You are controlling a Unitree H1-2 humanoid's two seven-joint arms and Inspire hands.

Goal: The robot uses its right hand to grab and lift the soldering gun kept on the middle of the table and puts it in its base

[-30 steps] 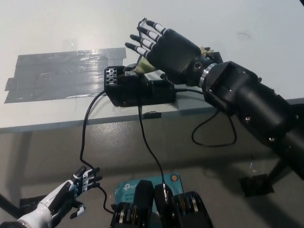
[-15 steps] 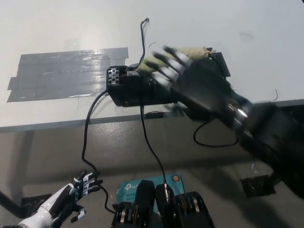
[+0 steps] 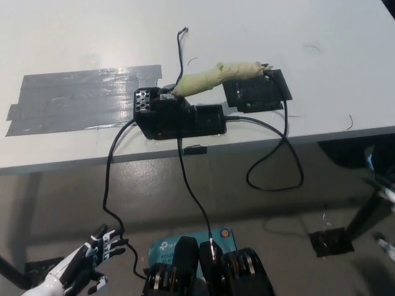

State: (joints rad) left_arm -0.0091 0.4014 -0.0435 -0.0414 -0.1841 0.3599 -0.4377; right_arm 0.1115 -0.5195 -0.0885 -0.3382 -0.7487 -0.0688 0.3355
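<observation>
Right robot hand is just visible at our frame's right edge, open; soldering gun (image 3: 217, 77) rests tip-down in base (image 3: 179, 117); placement looks done.

White robot hand (image 3: 79, 266), blk fingertips

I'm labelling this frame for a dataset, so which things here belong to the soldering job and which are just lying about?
Part of the job:
soldering gun, its tip resting in the base
base, black, near the table edge

Just lying about:
grey tape patch on the table
flat black pad beside the gun
loose cables hanging off the edge
left hand, resting low, fingers apart
</observation>
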